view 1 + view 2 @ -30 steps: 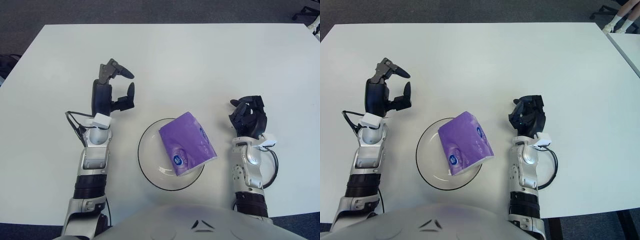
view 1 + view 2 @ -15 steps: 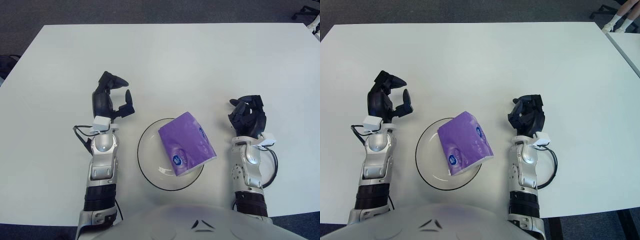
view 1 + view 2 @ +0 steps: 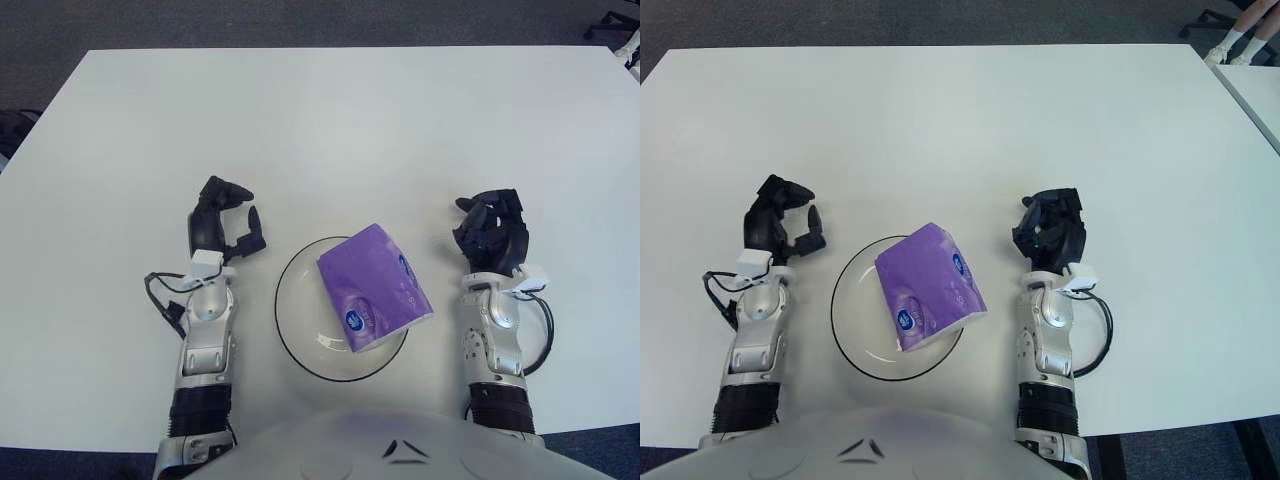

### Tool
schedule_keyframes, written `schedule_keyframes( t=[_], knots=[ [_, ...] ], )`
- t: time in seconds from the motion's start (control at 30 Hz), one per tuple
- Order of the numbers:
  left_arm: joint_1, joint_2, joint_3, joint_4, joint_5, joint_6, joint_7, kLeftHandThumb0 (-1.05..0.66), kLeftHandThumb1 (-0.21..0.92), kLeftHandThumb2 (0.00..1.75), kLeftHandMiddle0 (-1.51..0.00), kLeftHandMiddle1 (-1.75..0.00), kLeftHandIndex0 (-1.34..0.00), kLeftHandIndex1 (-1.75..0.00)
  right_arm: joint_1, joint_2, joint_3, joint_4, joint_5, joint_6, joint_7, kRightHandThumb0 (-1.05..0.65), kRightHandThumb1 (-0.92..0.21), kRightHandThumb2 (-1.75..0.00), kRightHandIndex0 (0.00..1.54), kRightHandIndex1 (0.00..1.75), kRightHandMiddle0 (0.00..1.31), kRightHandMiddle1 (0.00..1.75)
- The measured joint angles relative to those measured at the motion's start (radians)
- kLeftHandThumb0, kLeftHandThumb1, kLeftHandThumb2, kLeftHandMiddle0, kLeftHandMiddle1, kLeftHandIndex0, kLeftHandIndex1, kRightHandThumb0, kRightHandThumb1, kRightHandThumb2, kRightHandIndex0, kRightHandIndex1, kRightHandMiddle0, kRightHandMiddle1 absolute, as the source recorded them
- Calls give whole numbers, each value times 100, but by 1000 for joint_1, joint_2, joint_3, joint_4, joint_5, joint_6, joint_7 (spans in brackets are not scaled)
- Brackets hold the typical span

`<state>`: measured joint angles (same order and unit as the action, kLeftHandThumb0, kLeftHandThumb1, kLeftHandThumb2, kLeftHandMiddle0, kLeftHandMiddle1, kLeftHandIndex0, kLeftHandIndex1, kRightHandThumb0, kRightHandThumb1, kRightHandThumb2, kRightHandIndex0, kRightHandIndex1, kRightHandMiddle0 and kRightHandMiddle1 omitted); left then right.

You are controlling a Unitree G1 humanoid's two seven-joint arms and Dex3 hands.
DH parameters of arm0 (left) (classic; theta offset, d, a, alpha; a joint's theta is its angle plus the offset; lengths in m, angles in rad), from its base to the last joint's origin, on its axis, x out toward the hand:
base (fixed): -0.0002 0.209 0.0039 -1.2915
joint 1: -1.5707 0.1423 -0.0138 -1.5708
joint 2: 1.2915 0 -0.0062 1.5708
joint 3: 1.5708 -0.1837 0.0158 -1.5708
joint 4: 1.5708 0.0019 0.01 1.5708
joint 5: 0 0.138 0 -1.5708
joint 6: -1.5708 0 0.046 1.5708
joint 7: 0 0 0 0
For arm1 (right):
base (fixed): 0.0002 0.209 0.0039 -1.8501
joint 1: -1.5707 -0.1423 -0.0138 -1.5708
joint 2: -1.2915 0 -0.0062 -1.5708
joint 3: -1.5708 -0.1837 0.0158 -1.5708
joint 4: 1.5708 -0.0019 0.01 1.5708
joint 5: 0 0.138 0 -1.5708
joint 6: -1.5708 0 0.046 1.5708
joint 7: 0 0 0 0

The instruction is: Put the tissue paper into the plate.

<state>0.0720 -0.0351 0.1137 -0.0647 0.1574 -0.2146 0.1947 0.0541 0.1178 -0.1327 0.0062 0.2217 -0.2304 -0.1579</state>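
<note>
A purple pack of tissue paper (image 3: 373, 288) lies tilted inside the clear glass plate (image 3: 292, 320) at the near middle of the white table. Its right end hangs over the plate's rim. My left hand (image 3: 225, 222) is to the left of the plate, fingers loosely curled and holding nothing. My right hand (image 3: 490, 231) is to the right of the plate, fingers curled and holding nothing. Neither hand touches the pack or the plate.
The white table (image 3: 340, 130) stretches away behind the plate. Dark carpet lies beyond its far edge. A second table's corner (image 3: 1255, 85) shows at the far right.
My left hand has drawn back toward me and lowered beside the plate, its fingers curling in. The right hand, pack and plate have not moved.
</note>
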Motion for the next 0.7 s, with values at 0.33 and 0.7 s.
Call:
schedule_keyframes(
  t=[0.33, 0.7],
  knots=[
    [23, 3, -5, 31, -26, -52, -7, -47, 35, 128, -121, -175, -58, -175, -3, 0, 0, 6, 0, 0, 4, -40, -58, -99, 71, 152, 41, 175],
    [56, 3, -23, 47, -34, -103, -16, -46, 38, 125, -121, -175, -56, -175, -15, -1, 0, 31, -7, -17, 27, -40, -58, -100, 72, 151, 41, 175]
  ],
)
